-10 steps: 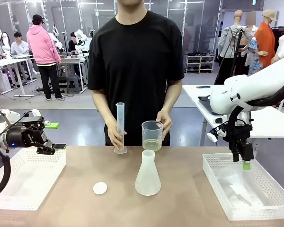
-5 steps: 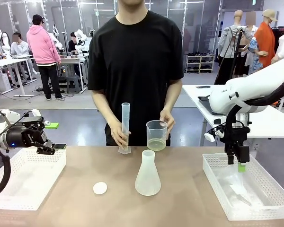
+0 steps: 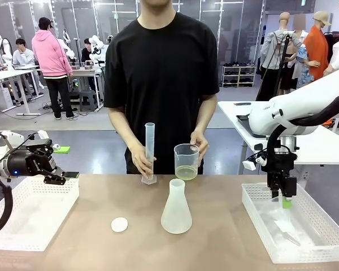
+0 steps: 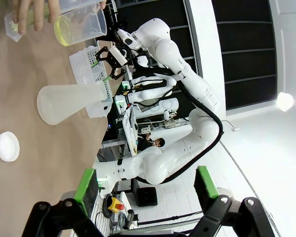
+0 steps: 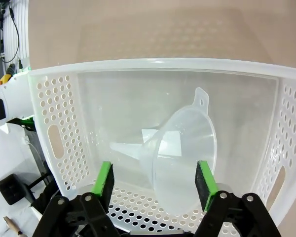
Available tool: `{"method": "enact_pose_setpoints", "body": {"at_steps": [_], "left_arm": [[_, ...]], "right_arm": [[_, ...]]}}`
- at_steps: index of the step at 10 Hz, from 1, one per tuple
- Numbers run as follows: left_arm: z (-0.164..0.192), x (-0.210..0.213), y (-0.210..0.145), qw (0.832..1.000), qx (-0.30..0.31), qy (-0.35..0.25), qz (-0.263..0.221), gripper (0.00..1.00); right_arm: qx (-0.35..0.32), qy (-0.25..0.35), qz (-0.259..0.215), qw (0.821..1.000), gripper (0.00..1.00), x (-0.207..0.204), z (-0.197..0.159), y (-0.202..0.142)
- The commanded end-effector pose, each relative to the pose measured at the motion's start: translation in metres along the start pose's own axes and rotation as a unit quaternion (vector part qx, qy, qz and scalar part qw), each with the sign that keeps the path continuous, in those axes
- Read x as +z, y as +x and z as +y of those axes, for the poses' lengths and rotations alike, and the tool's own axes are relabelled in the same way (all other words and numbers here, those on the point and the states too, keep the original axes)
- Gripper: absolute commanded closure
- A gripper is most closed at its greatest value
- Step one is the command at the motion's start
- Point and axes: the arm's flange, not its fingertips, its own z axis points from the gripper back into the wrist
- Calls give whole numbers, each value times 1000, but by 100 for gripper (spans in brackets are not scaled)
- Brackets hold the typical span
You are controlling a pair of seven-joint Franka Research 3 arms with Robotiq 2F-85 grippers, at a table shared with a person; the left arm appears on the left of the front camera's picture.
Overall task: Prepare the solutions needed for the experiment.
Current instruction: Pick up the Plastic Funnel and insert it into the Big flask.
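The solutions show as a shallow pale yellow layer (image 3: 186, 172) in a clear beaker (image 3: 186, 161) that the person holds above the table's far edge. The person's other hand steadies a tall graduated cylinder (image 3: 150, 151). A frosted conical flask (image 3: 176, 208) stands mid-table. My right gripper (image 3: 285, 202) hangs open, fingers down, inside the right white basket (image 3: 322, 240). In the right wrist view that gripper (image 5: 155, 180) straddles a clear plastic funnel (image 5: 185, 158) lying on its side. My left gripper (image 3: 68, 176) is open over the left basket (image 3: 28, 214), holding nothing. In the left wrist view, my open left gripper (image 4: 145, 187) faces the flask (image 4: 64, 101) and the yellow liquid (image 4: 64, 30).
A small white round cap (image 3: 119, 224) lies on the table left of the flask, also in the left wrist view as the cap (image 4: 7, 146). The person stands close at the far edge. Bare tabletop lies between the baskets around the flask.
My right gripper has dropped lower into the right basket and drifted slightly left, over the funnel. The person shifted the cylinder and beaker a little to the right. The left arm stayed put.
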Motion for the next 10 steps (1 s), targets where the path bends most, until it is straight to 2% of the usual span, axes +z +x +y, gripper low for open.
{"method": "enact_pose_setpoints", "body": {"at_steps": [1, 5, 6, 7, 8, 9, 10], "left_arm": [[-1, -2, 2, 1000, -1, -4, -8, 0], [-1, -2, 2, 1000, -1, -4, -8, 0], [-1, -2, 2, 1000, -1, -4, -8, 0], [-1, -2, 2, 1000, -1, -4, -8, 0], [-1, -2, 2, 1000, -1, -4, -8, 0], [-1, -2, 2, 1000, -1, -4, -8, 0], [-1, -2, 2, 1000, -1, -4, -8, 0]], "right_arm": [[8, 4, -2, 1000, 34, 9, -7, 2], [6, 10, 7, 1000, 69, 9, -9, 5], [4, 11, 8, 1000, 66, 8, -9, 5], [4, 11, 10, 1000, 87, 8, -9, 5], [4, 12, 12, 1000, 84, 8, -9, 5], [-3, 11, 16, 1000, 100, 7, -9, 6], [-7, 12, 18, 1000, 100, 7, -9, 5]]}}
